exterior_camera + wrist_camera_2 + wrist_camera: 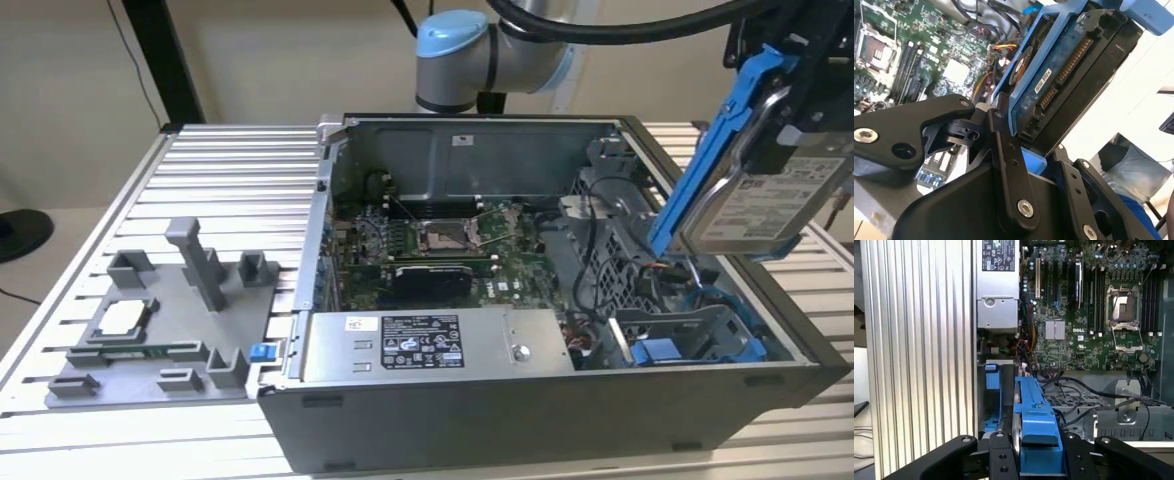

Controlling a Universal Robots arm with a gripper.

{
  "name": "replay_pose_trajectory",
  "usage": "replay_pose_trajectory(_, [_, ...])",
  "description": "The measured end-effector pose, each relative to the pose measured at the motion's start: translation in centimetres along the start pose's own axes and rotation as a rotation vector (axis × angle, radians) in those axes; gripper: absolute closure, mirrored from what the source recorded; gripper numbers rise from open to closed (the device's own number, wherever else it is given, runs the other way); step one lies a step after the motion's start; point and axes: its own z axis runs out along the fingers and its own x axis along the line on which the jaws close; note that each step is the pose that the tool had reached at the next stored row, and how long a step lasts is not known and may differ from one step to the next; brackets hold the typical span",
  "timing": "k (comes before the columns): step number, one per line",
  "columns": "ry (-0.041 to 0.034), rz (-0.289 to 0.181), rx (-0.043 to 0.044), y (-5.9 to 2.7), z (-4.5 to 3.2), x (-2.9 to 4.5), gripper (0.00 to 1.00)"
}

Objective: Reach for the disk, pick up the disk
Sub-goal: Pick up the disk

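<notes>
The disk (763, 200) is a silver metal drive with a white label, framed by a blue bracket (707, 150). It hangs tilted in the air above the open computer case, on the exterior view's right. My gripper (790, 120) is shut on its upper end. In the second wrist view the black fingers (1004, 150) clamp the disk (1069, 75), whose circuit board and connectors show. In the first wrist view the disk (1035, 415) appears edge-on between my gripper's (1036, 452) fingers, high over the case interior.
The open computer case (534, 410) lies on a ribbed aluminium table (227, 170). Inside it are the motherboard (441, 240), a grey power-supply box (427, 345), cables and a blue drive bay (681, 345). A grey fixture (160, 330) holding a small chip (120, 318) stands on the exterior view's left.
</notes>
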Motion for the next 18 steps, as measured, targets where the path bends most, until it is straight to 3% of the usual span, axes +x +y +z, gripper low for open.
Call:
replay_pose_trajectory(8, [-0.0023,0.000,-0.0001,0.70,0.12,1.77,1.00])
replay_pose_trajectory(18, [-0.0027,0.000,-0.0001,0.70,0.20,2.93,1.00])
